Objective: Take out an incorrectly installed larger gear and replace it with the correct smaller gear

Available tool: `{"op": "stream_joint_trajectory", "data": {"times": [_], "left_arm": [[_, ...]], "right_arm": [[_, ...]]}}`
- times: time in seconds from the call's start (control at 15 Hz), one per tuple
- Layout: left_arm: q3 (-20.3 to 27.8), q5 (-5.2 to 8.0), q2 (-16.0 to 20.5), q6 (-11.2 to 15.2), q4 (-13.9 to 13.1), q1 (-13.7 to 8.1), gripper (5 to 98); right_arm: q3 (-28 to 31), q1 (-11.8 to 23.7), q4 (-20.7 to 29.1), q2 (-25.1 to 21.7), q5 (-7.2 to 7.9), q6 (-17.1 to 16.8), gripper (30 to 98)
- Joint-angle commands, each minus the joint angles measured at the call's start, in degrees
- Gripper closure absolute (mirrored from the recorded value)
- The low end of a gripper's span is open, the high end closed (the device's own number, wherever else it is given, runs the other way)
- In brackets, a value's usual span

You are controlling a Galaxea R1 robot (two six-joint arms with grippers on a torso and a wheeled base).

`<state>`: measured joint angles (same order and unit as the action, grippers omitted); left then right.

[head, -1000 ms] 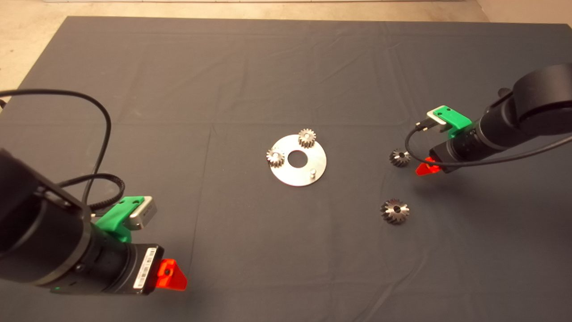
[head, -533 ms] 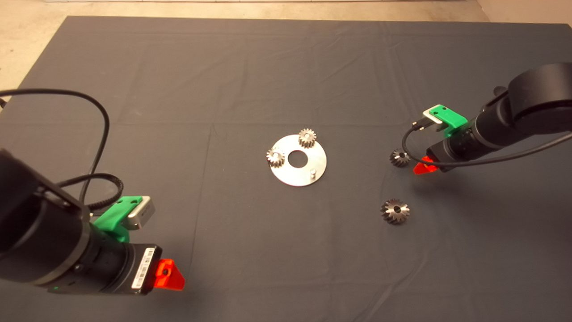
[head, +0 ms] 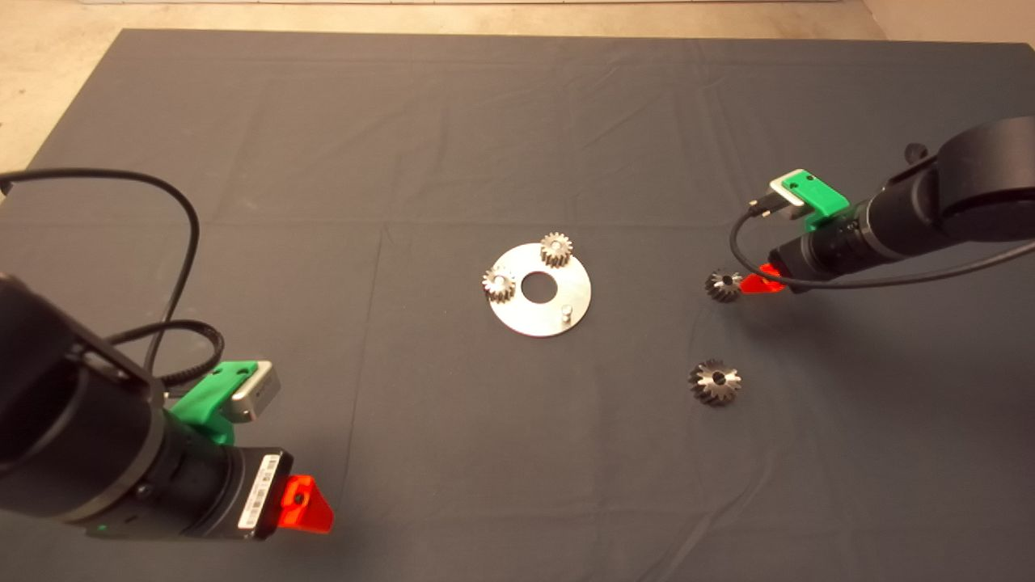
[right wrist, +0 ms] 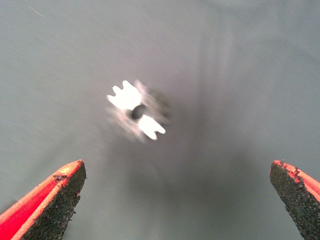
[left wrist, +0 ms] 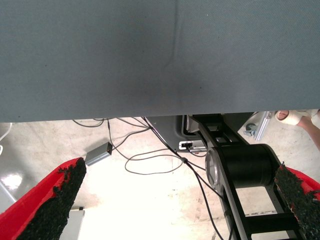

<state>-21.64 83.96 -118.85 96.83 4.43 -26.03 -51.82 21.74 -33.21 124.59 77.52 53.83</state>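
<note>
- Your R gripper [head: 748, 284] gapes wide, empty, just beside small gear [head: 723, 285], right of plate [head: 539, 317].
- Next, I'd say: straddle gear, close.
- L gripper [head: 311, 509] parked, wide, empty.

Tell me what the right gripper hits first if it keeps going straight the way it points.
Most likely the small, silvery metal gear lying on the dark mat. The right gripper is open and aimed at it, with nothing between them; how much gap remains is unclear.
</note>
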Motion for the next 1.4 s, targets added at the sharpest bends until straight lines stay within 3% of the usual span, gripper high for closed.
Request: {"op": "stream_joint_trajectory", "data": {"times": [0.0,0.13,0.8,1.33], "left_arm": [[0.7,0.15,0.3,0.4,-0.8,1.1,5.4],[0.7,0.07,0.5,0.4,-0.8,1.2,5.4],[0.6,0.07,0.5,0.0,-0.8,1.3,5.4],[0.6,0.07,0.5,-0.1,-0.8,1.2,5.4]], "right_arm": [[-0.3,-0.2,-2.6,0.7,-6.07,0.0,30.9],[-1.7,-1.6,-2.6,0.6,-7.88,-0.1,30.9],[-4.1,-3.5,-2.7,0.7,-12.95,0.0,30.9],[-6.4,-4.9,-8.5,1.3,-13.18,-0.2,30.9]]}}
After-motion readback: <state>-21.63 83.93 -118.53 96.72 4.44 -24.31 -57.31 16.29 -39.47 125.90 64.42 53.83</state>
